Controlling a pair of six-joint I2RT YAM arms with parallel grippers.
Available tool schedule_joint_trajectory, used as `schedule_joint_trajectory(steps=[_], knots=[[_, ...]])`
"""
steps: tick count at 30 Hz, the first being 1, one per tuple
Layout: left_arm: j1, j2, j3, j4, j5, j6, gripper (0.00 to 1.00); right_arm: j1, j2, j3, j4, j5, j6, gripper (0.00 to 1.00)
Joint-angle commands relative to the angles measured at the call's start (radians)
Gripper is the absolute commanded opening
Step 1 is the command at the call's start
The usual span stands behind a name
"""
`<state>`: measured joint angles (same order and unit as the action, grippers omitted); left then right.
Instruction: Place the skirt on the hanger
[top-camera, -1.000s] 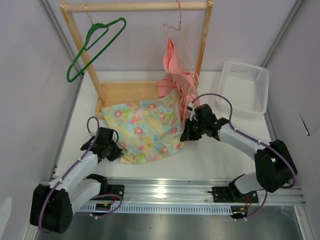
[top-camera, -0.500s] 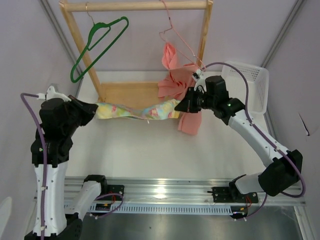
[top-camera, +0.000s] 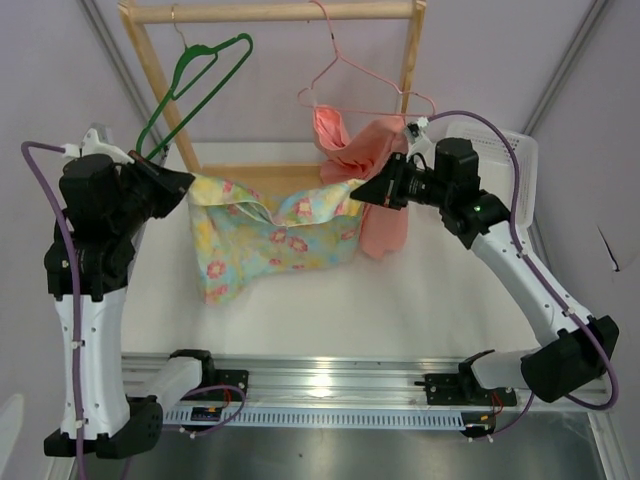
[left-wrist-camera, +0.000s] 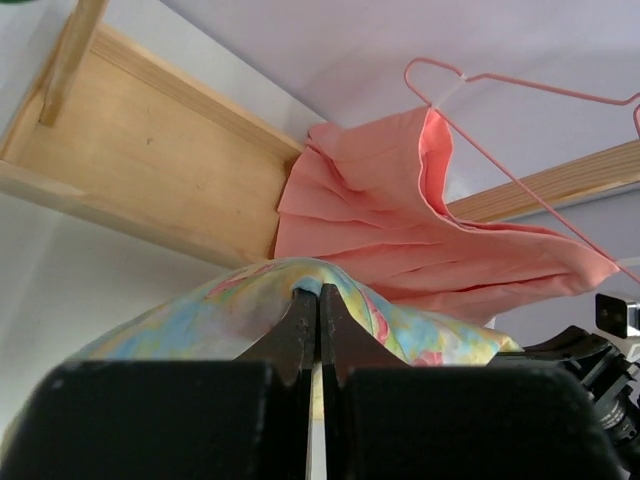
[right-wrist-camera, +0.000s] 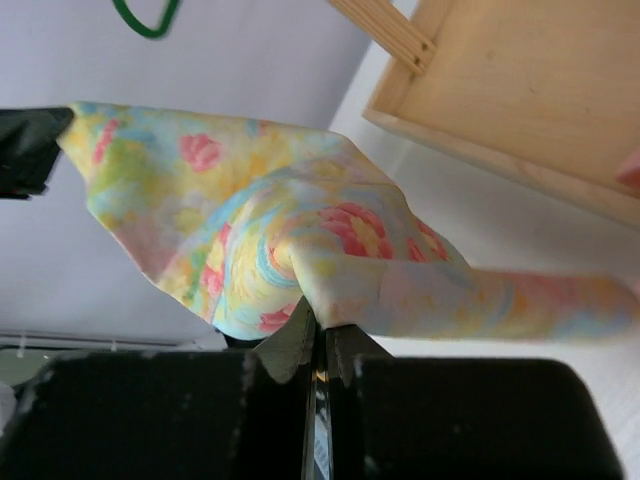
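The flower-print skirt (top-camera: 270, 240) hangs in the air, stretched between my two grippers above the table. My left gripper (top-camera: 188, 181) is shut on its left top corner (left-wrist-camera: 300, 285). My right gripper (top-camera: 362, 190) is shut on its right top corner (right-wrist-camera: 330, 290). The dark green hanger (top-camera: 190, 80) hangs by its hook from the wooden rail (top-camera: 270, 12), up and behind my left gripper; a bit of it shows in the right wrist view (right-wrist-camera: 145, 18).
A salmon-pink garment (top-camera: 380, 190) hangs on a thin pink wire hanger (top-camera: 345, 75) just behind my right gripper. The wooden rack's base tray (top-camera: 255, 182) lies under the skirt. A white basket (top-camera: 505, 170) stands at the right rear.
Both arms have lifted the skirt off the table and raised it; it now hangs spread between them. The pink hanger and garment have swung left.
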<state>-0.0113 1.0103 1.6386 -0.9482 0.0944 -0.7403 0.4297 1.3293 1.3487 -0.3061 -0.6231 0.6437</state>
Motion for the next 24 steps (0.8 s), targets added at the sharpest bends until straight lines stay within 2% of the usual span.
schedule_joint_trajectory(steps=[1, 4, 6, 11, 15, 20, 24], knots=[[0.008, 0.03, 0.018, 0.08, -0.033, -0.004, 0.0, -0.002, -0.039, -0.003, 0.26, -0.021, 0.121, 0.0], [0.036, 0.063, 0.036, 0.086, -0.057, -0.01, 0.0, 0.032, -0.082, -0.089, 0.389, 0.045, 0.162, 0.0], [0.039, 0.067, 0.041, 0.109, -0.055, -0.013, 0.0, 0.072, -0.116, -0.124, 0.391, 0.115, 0.148, 0.0], [0.039, 0.054, 0.018, 0.111, -0.027, -0.014, 0.0, 0.129, -0.185, -0.282, 0.386, 0.178, 0.16, 0.0], [0.039, -0.009, -0.068, 0.127, -0.006, -0.008, 0.0, 0.165, -0.242, -0.365, 0.372, 0.218, 0.174, 0.0], [0.039, -0.059, -0.059, 0.098, 0.013, -0.001, 0.0, 0.215, -0.346, -0.303, 0.216, 0.286, 0.076, 0.0], [0.04, -0.018, 0.001, 0.078, 0.021, -0.005, 0.0, 0.193, -0.332, -0.142, 0.15, 0.327, -0.007, 0.0]])
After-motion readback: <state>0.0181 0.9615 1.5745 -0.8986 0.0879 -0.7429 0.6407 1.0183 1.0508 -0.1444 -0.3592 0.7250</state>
